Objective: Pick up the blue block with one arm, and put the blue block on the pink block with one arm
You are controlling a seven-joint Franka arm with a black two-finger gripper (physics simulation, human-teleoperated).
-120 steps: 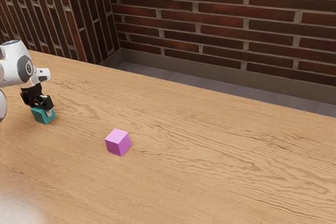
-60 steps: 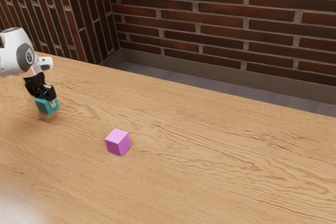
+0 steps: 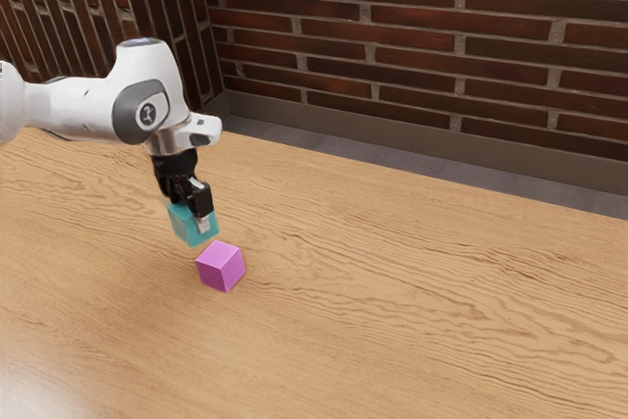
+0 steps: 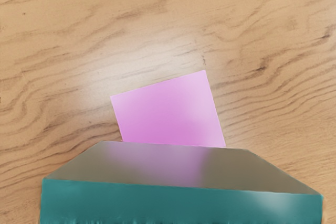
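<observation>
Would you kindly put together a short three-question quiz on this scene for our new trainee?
1. True or false: the blue block rests on the table.
2. The gripper is: A) open above the blue block; B) shut on the blue block; C) open, resting on the table.
3. What colour is the block that stands on the table?
Key: 1 false, it is held in the air; 2 B; 3 pink, the pink block.
</observation>
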